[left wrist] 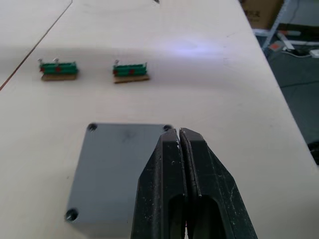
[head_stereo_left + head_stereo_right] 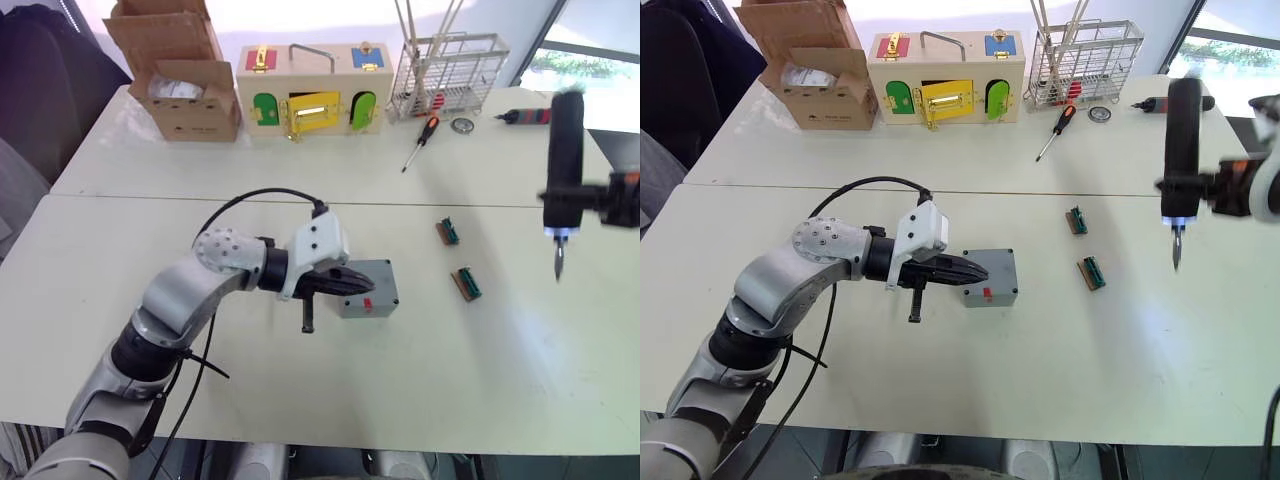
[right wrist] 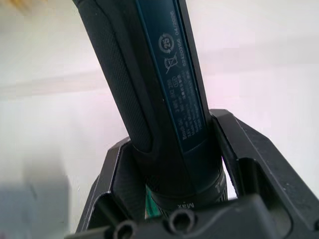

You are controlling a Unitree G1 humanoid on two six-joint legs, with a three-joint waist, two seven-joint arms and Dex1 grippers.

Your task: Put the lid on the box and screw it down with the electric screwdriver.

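Closed left hand [image 1: 179,137] is just above lid [image 1: 117,174]; right hand [image 3: 172,149] grips electric screwdriver [image 2: 565,165].

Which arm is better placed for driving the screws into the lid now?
The right gripper: it holds the electric screwdriver upright, bit down. The left gripper, shut, is just above the lid.
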